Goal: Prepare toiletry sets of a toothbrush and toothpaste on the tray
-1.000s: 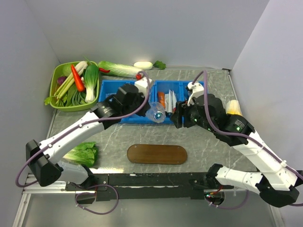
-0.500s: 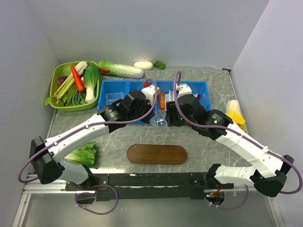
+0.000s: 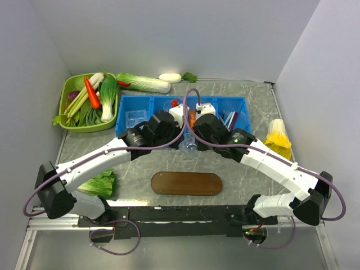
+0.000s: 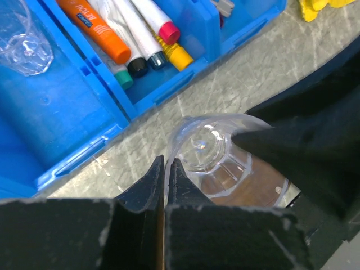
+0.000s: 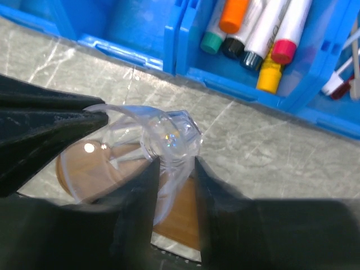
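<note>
A clear plastic cup (image 3: 190, 144) hangs between both arms, above the table in front of the blue bins (image 3: 125, 104). My left gripper (image 4: 165, 161) is shut on the cup's rim (image 4: 214, 157). My right gripper (image 5: 174, 163) has its fingers closing on either side of the cup's rim. The brown wooden tray (image 3: 186, 183) lies bare below, and shows under the cup (image 5: 183, 216). White marker pens (image 5: 270, 28) with coloured caps lie in a bin beside an orange tube (image 4: 93, 25). Toothbrush handles (image 3: 230, 119) lie in the right-hand compartment.
A second clear cup (image 4: 22, 42) sits in the left bin. A green basket (image 3: 87, 104) of vegetables stands at the far left, with a cabbage (image 3: 143, 82) behind the bins. Lettuce (image 3: 100, 183) lies near left and a yellow object (image 3: 278, 138) at the right.
My right arm has swung left from the right bin to the cup and its jaws have narrowed around the cup's rim. The left gripper has carried the cup slightly nearer.
</note>
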Motion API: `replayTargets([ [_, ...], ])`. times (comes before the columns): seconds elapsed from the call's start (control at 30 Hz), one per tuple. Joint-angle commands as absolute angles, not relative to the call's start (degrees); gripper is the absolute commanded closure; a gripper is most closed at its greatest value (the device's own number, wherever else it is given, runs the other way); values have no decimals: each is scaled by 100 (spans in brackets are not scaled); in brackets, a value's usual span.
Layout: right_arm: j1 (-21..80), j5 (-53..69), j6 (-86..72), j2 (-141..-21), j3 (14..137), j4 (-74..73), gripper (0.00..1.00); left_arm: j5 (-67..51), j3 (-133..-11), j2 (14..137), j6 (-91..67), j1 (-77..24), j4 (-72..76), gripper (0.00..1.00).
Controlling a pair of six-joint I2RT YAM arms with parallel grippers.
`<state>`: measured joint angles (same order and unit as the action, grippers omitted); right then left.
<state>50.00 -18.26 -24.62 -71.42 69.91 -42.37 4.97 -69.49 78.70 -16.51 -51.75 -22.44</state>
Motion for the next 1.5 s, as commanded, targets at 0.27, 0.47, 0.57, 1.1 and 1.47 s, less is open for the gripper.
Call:
replayTargets([
  [0.27,4905,-1793,-2417,-6680,6662,-3841,100,598,-6672,7077,-1504,-5177,-1495,30],
  [0.47,4615,-1960,-2259,-6118,6504,-4332,100,203,-6066,6303,-1476,-4712,-1213,1],
  [0.57,4588,-1926,-2268,-5810,6381,-4798,100,-280,-5776,6074,-1800,-3913,-1169,1],
  [1.1,4649,-1177,-3216,-4983,5054,-5203,100,387,-5309,5124,-2153,-2364,-993,3],
  [1.47,4843,-1055,-3656,-4887,4501,-5107,100,246,-5344,5256,-2153,-2364,-1011,3],
])
